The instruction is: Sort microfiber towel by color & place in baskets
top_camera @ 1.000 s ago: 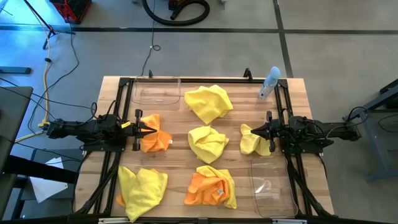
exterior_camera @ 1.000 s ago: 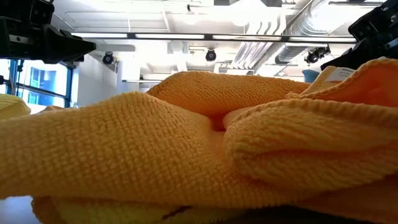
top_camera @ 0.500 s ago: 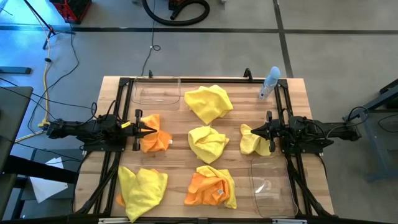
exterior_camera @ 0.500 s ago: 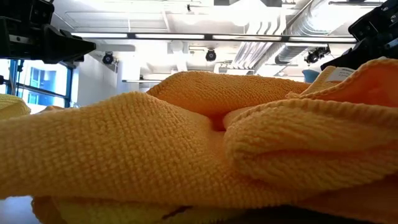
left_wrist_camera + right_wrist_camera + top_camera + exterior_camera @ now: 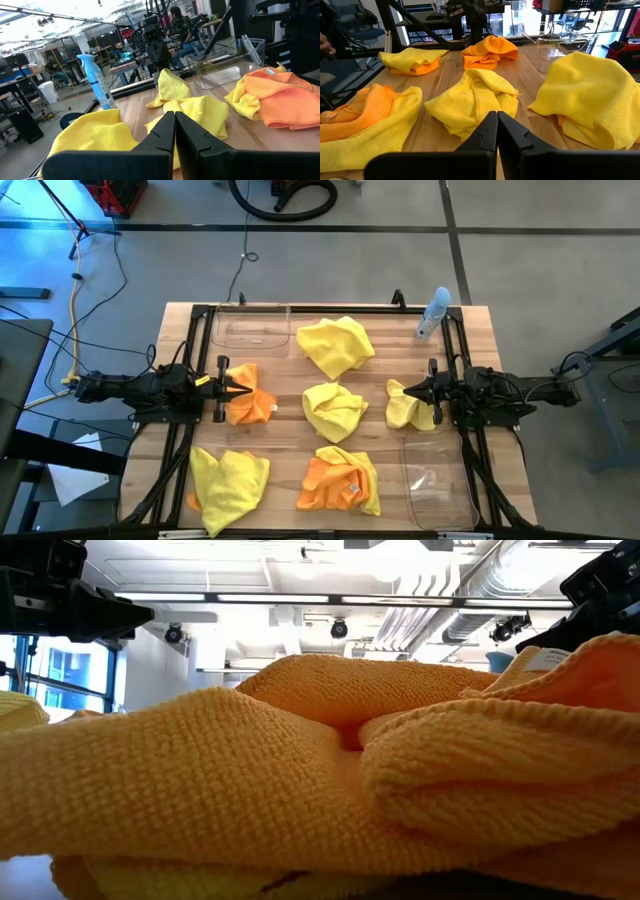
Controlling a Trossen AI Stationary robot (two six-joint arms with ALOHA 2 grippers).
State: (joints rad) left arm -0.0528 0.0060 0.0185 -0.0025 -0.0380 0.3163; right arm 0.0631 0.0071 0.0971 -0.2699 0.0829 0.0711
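Here, nearest us, orange-and-yellow towels lie beside a clear basket; mid-surface, our left hand sits clenched over an orange towel; our right hand, clenched, over a yellow one; farthest, the second basket.

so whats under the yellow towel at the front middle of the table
An orange towel shows from beneath the front-middle yellow towel, bunched together with it. How far the orange runs beneath is covered, as is anything else below the pile.
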